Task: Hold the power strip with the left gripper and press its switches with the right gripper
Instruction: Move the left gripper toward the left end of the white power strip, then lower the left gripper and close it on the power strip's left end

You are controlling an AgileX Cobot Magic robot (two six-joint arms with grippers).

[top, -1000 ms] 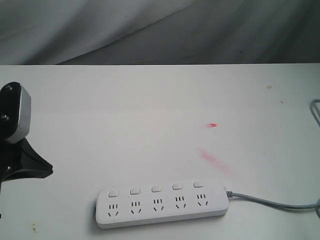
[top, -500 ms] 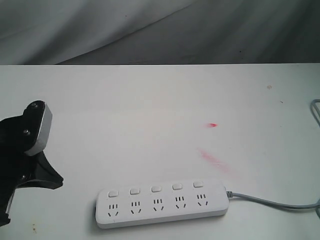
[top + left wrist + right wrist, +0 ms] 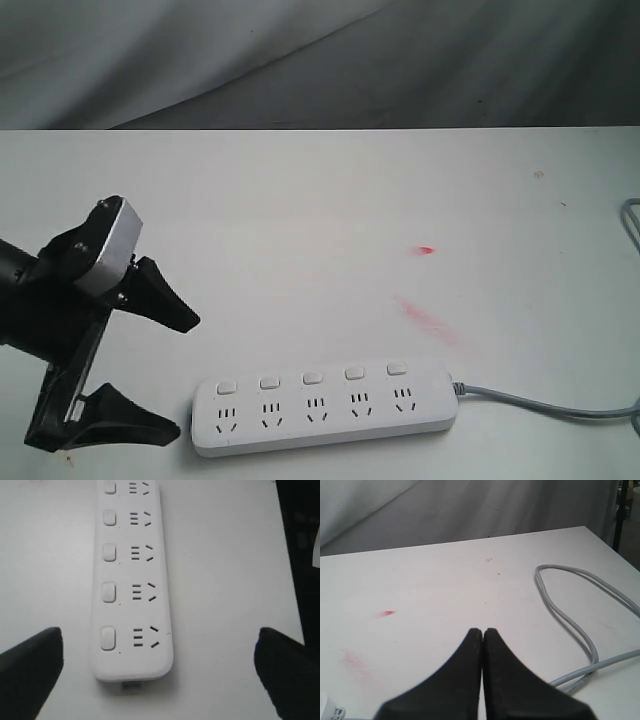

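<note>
A white table [image 3: 300, 200] fills the view under even light, with a creased grey cloth [image 3: 300, 60] (hung as a backdrop) at twelve o'clock, and a red mark [image 3: 427, 250] and fainter smear [image 3: 425, 318] toward four o'clock.

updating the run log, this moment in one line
left gripper: open, by power strip end, not gripping | right gripper: shut, holding nothing

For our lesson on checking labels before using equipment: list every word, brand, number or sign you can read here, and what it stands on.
No text can be read in any view.
On the power strip: none, plain white with no brand or rating visible; its switches are unmarked.
On the table: only red smears and a tiny mark, too small to read.
On the left end effector: no label visible.
</note>
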